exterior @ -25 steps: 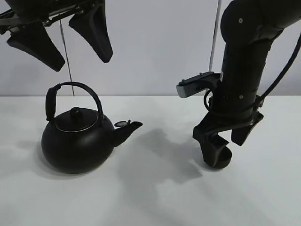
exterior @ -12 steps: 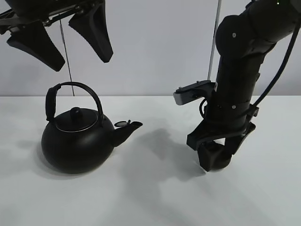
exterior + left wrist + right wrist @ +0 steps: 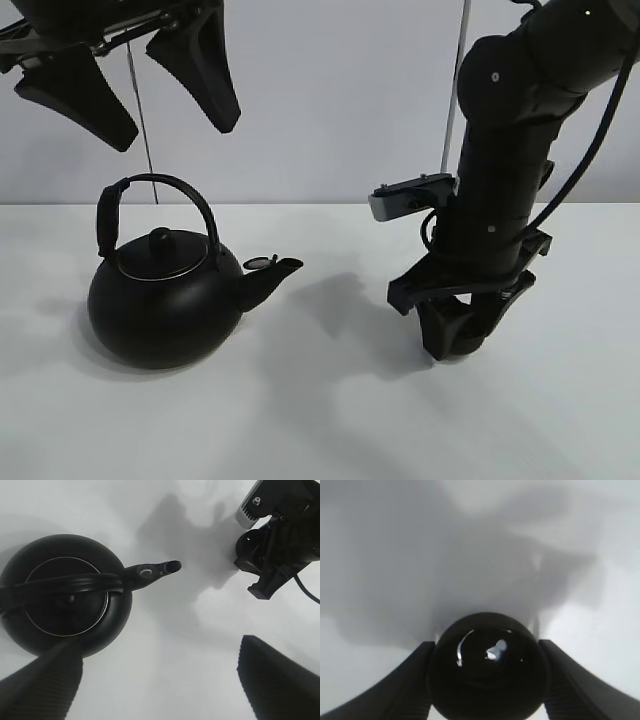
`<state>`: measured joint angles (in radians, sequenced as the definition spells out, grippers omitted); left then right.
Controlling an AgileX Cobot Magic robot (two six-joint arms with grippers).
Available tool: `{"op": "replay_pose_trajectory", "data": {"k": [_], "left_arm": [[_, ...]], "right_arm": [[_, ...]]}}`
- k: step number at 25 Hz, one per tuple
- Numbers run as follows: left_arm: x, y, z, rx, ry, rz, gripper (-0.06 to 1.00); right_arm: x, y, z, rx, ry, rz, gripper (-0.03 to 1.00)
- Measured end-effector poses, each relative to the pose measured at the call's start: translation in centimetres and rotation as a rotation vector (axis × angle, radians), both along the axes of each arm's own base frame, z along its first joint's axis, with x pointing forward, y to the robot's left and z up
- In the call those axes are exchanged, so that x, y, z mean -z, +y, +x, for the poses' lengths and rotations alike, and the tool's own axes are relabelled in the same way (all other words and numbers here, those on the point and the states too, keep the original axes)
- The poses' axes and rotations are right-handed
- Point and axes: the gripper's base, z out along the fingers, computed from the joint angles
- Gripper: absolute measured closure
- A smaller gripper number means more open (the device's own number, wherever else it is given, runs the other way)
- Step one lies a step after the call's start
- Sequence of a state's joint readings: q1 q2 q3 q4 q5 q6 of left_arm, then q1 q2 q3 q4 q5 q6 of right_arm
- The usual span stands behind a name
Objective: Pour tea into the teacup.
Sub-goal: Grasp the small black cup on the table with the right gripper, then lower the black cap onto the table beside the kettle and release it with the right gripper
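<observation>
**Right gripper (image 3: 462, 338) pinches the teacup (image 3: 487, 680) on the table's (image 3: 330, 420) right half.**
Left gripper (image 3: 172, 125) hangs spread wide above the kettle (image 3: 165, 305), which stands near the left edge, spout toward the teacup; whether the teacup touches the table cannot be told.

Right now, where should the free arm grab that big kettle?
By the arched handle, from above: it stands upright over the lid, with room beneath for a finger, and the open left gripper hangs above it.
</observation>
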<state>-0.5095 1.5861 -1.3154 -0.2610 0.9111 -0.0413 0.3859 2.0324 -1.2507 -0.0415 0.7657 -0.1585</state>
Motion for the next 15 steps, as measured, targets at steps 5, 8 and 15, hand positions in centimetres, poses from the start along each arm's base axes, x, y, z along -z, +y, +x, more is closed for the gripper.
{"op": "replay_pose_trajectory", "data": {"k": [5,8,15], "left_arm": [[0.0,0.0,0.0,0.0,0.0,0.0,0.33],[0.0,0.0,0.0,0.0,0.0,0.0,0.33],[0.0,0.0,0.0,0.0,-0.001,0.0,0.33]], "right_arm": [[-2.1,0.8,0.0,0.003,-0.039,0.076,0.57],[-3.3,2.0,0.2,-0.028,-0.074,0.1,0.57],[-3.9,5.9,-0.1,-0.139,-0.088,0.11,0.57]]}}
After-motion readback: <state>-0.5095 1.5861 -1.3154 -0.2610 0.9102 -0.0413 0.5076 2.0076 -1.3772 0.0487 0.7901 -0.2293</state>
